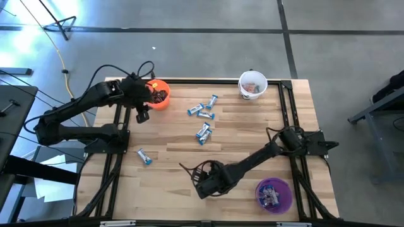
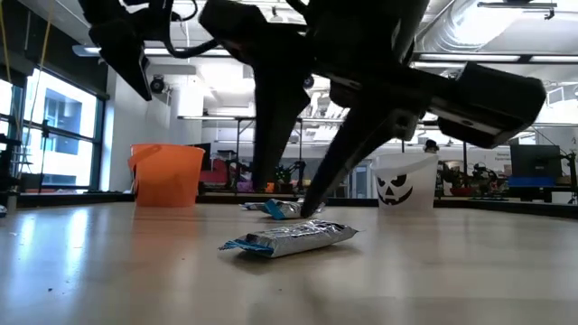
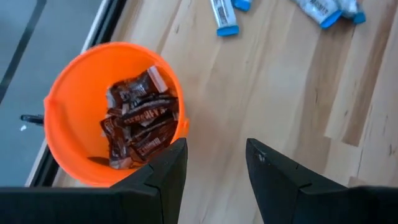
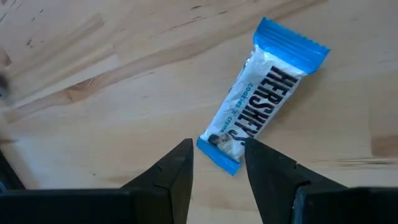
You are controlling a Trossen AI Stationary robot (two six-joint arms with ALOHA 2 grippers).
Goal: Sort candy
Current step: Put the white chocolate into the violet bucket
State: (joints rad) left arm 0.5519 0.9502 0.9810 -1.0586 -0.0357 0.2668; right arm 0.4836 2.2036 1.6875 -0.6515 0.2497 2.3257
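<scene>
- Right gripper [image 4: 216,163]: fingers apart, nothing between them. It hangs low over the near middle of the table [image 1: 177,135], just left of the purple cup [image 1: 274,195].
- Your target looks like the blue-and-white bar [image 4: 261,99] in the right wrist view. It lies flat on the wood, just ahead of the fingertips; its near end sits right at the gap between them.
- Long axis: the bar runs on a slant away from the gripper, so it's closer to in line with the finger gap than across it. My read: rotate the wrist a bit, or grab it across the narrow width, before closing.
- I can't pick that bar out in the high view; the arm covers it. The low view shows a silver-and-blue bar [image 2: 289,239] lying flat in front.
- Left gripper [image 3: 216,163]: fingers apart, empty, parked beside the orange cup [image 3: 68,93] at the far left. Dark brown candies [image 3: 142,119] are already in it.
- More blue-and-white pieces lie loose mid-table [image 1: 202,133], plus one near the left edge [image 1: 144,156]. The left arm is nearer that one.
- White cup [image 1: 252,84] stands at the far right.
</scene>
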